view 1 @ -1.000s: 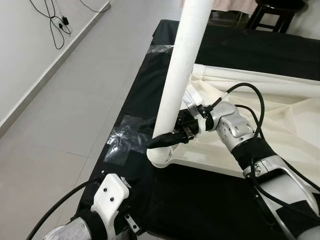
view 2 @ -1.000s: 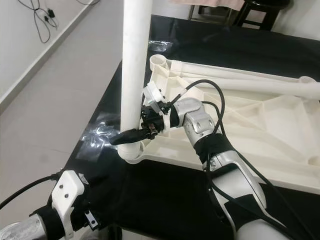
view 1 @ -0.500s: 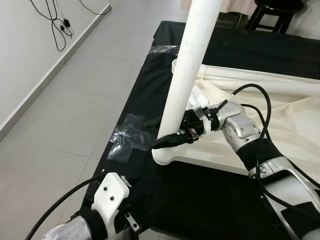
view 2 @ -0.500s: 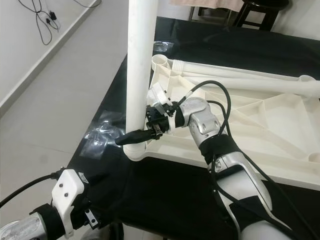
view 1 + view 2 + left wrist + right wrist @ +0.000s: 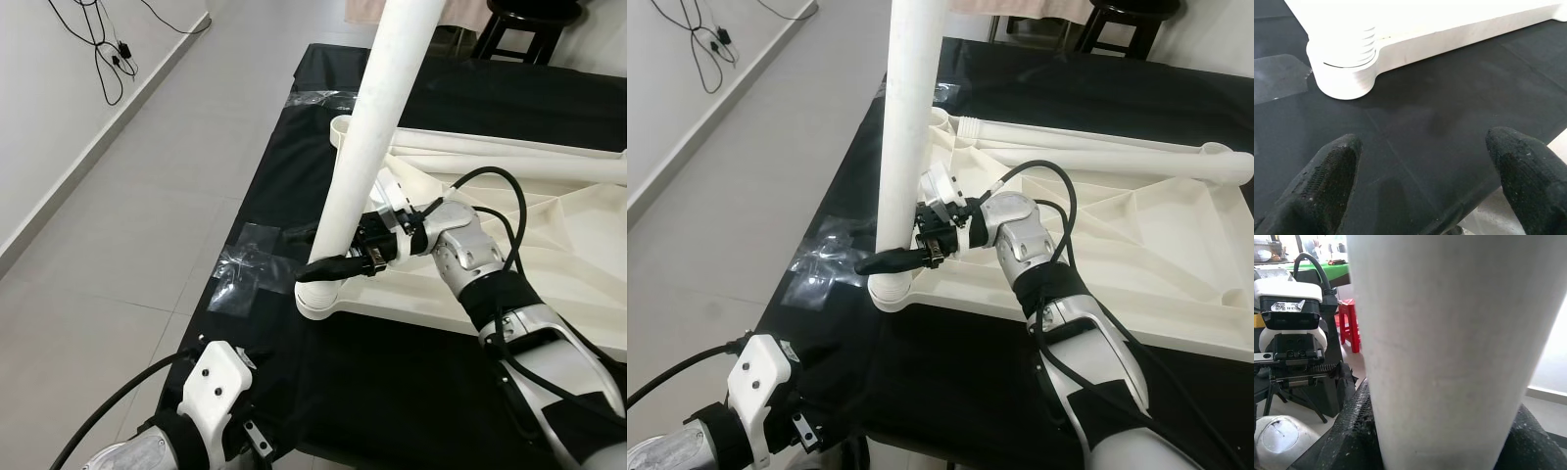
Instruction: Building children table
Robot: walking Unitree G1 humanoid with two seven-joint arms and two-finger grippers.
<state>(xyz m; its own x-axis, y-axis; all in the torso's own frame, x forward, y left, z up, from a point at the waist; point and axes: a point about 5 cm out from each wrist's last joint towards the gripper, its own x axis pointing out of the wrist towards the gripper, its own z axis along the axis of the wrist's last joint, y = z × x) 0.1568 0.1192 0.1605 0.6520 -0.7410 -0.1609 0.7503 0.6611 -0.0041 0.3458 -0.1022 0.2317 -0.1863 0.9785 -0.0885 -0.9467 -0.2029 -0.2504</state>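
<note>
One white leg (image 5: 367,147) is held upright by the right gripper (image 5: 338,266), whose black fingers are closed around it low down. The bottom of the leg is set in the round socket (image 5: 321,299) at the near left corner of the tabletop (image 5: 1117,245). The tabletop is laid upside down on a black mat (image 5: 392,392). In the left wrist view, a few screw rings can be seen just above the socket, so the leg is judged to be not fully screwed in yet.

The step in hand is thought to be the fitting of this leg. Next, the leg should be kept straight and turned until the rings are hidden. A tilt could make it jam.

The left gripper (image 5: 1425,191) is held low near the mat's edge, close to the socket but apart from it. Its fingers (image 5: 1327,171) are spread wide and nothing is held.
</note>
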